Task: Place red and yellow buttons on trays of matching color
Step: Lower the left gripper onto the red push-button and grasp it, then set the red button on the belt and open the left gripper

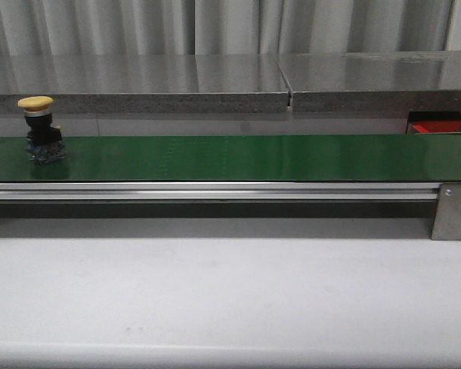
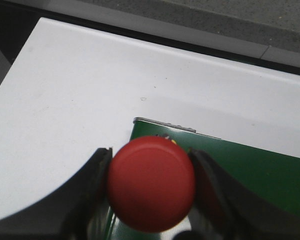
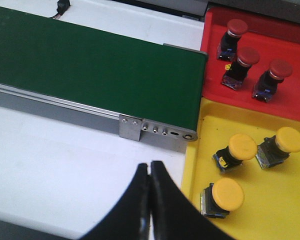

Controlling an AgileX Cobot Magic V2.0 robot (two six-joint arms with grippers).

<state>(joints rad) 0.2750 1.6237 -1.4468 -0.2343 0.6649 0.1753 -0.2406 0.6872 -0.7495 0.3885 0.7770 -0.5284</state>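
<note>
My left gripper (image 2: 150,152) is shut on a red button (image 2: 151,192); its round cap fills the gap between the black fingers, held above the end of the green belt (image 2: 250,170). A yellow button (image 1: 37,127) stands upright on the belt's (image 1: 238,157) left end in the front view. My right gripper (image 3: 150,166) is shut and empty over the white table, beside the yellow tray (image 3: 270,215). The red tray (image 3: 290,102) holds three red buttons (image 3: 245,57); the yellow tray holds three yellow buttons (image 3: 227,192). Neither gripper shows in the front view.
The belt (image 3: 90,65) has a metal side rail (image 1: 215,191) and an end bracket (image 1: 452,209). Both trays sit just past its right end; the red tray (image 1: 438,127) shows at the front view's right edge. A grey counter (image 1: 138,101) runs behind.
</note>
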